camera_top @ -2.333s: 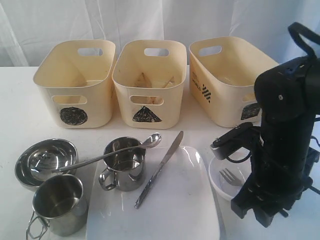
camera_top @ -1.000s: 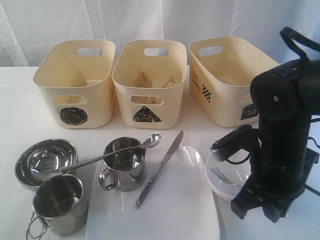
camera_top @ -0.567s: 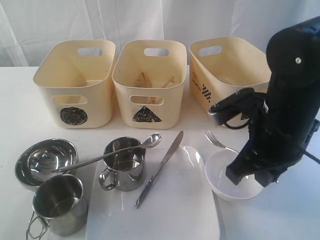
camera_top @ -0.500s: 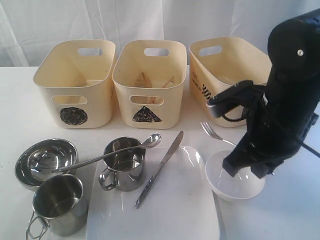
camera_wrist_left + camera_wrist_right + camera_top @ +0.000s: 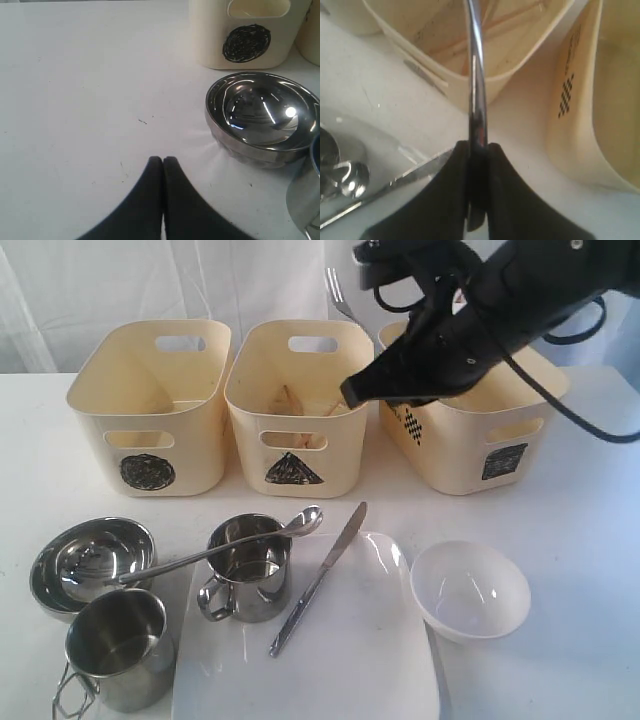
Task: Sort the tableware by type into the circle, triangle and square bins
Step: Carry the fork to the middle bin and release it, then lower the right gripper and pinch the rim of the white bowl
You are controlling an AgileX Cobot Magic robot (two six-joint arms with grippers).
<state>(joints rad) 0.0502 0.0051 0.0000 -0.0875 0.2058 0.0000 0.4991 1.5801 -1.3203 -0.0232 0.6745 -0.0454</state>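
Note:
My right gripper (image 5: 388, 346) (image 5: 478, 147) is shut on the steel fork (image 5: 338, 290) (image 5: 476, 75), high above the triangle bin (image 5: 295, 390) (image 5: 520, 65), next to the square bin (image 5: 470, 430). Wooden forks (image 5: 520, 12) lie inside the triangle bin. The circle bin (image 5: 148, 400) stands at the left. In front sit a steel bowl (image 5: 90, 560) (image 5: 262, 117), two mugs (image 5: 120, 645) (image 5: 248, 565), a spoon (image 5: 220, 550), a knife (image 5: 320, 580), a white plate (image 5: 350, 660) and a clear bowl (image 5: 470, 590). My left gripper (image 5: 163, 159) is shut and empty, low over the table near the steel bowl.
The three bins stand in a row at the back of the white table (image 5: 560, 540), with a white curtain behind them. The spoon rests across the steel bowl and a mug. The knife and that mug sit on the plate.
The right gripper has lifted the fork out of the clear bowl and carried it up and left, from the table's right front to above the triangle bin.

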